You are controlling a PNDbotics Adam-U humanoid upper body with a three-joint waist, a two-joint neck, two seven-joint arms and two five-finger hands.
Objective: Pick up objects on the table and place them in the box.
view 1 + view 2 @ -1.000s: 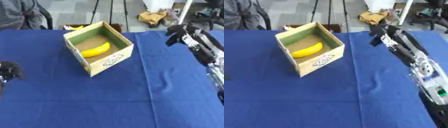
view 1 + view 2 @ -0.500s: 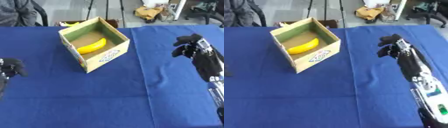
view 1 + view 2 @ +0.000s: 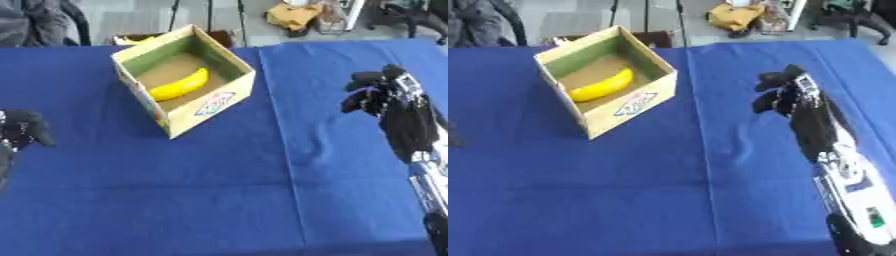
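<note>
Banana boxed, hands empty

The banana (image 3: 179, 85) lies inside the box (image 3: 213, 105); right hand (image 3: 378, 92) hovers curled and empty above the blue counter (image 3: 219, 190), left hand (image 3: 22, 131) likewise. Placing looks done; next, find another object.

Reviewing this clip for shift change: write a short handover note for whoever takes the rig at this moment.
Right hand: above the blue table at the right, fingers curled, holding nothing.
Left hand: at the left edge, curled, holding nothing.
Box: open, upper left of centre, with the banana lying inside.
Done: banana is in the box.
Left: no other loose objects visible on the cloth; check beyond these views.
</note>
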